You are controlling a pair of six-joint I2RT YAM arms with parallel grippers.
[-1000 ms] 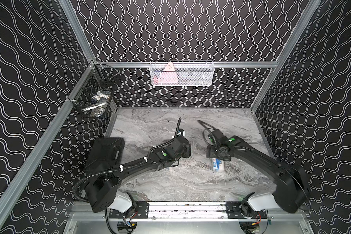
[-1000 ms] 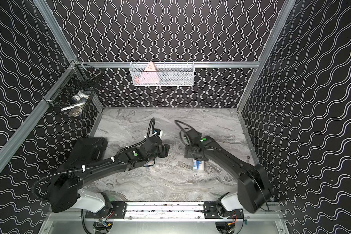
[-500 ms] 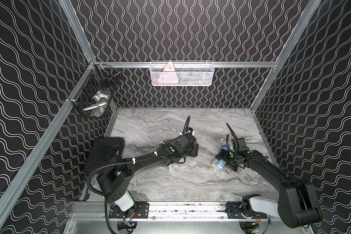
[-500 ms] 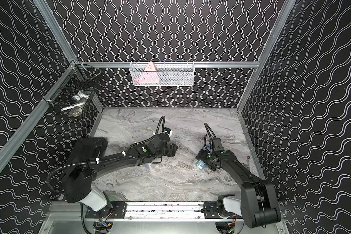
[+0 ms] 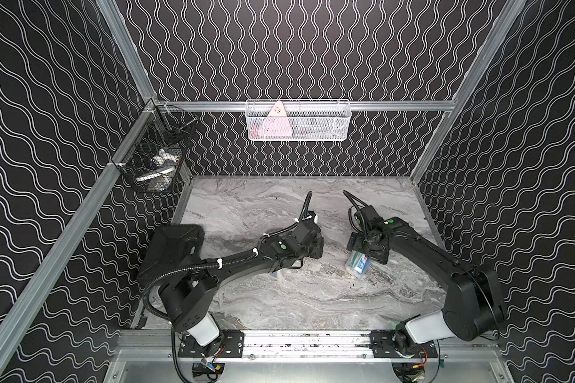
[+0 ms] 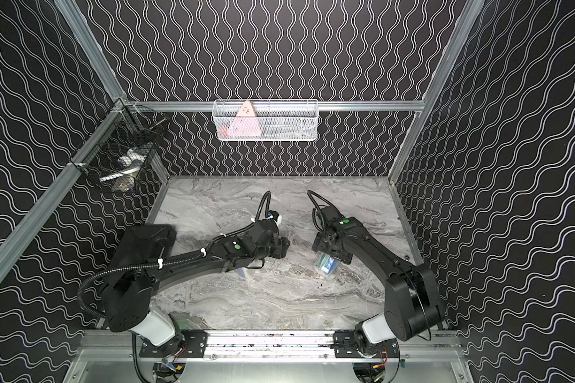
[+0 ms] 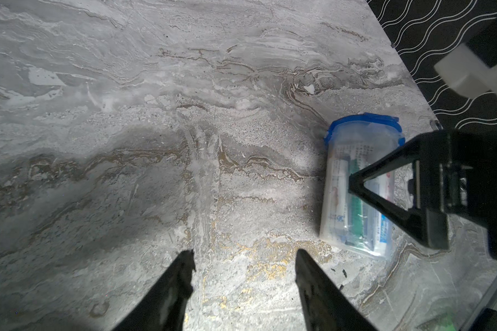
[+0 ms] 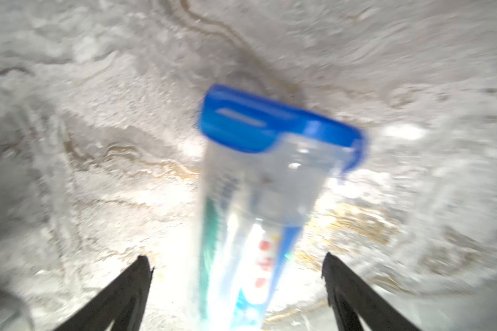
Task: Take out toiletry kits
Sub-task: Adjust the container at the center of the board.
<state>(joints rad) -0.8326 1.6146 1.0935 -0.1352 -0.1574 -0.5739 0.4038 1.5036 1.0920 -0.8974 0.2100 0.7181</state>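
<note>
A grey, veined marble-look tabletop (image 5: 273,205) fills the lower middle of both top views, boxed in by black walls printed with white wavy lines. Right of centre in a top view, one toiletry kit (image 5: 357,265) lies on its side on the stone. It is a clear, slightly tapered plastic cup with a glossy blue lid (image 8: 270,123) that has rounded corners, and inside are a white tube with red and blue print and a slim green piece. The right gripper (image 8: 236,256) hangs over it with its black wedge-shaped fingers spread wide, a gap showing on each side of the cup, so it is released and grasps nothing; its own wrist view is smeared. The left gripper (image 7: 244,258), near the centre of the top views, is likewise released, its two matte black fingers apart over bare stone with nothing between them. Just below the left forearm a small, pale, translucent shape peeks out, probably the second toiletry kit (image 5: 277,274), though most of it is hidden. Left of centre a matte black hard case (image 5: 173,247), rectangular with rounded corners, lies flat at the table's edge. At the upper left a black wire basket (image 5: 156,159) hangs on an aluminium rail with pale items inside. At the upper middle a white fine-mesh basket (image 5: 297,121) holds a pink triangular piece (image 5: 276,121)
</note>
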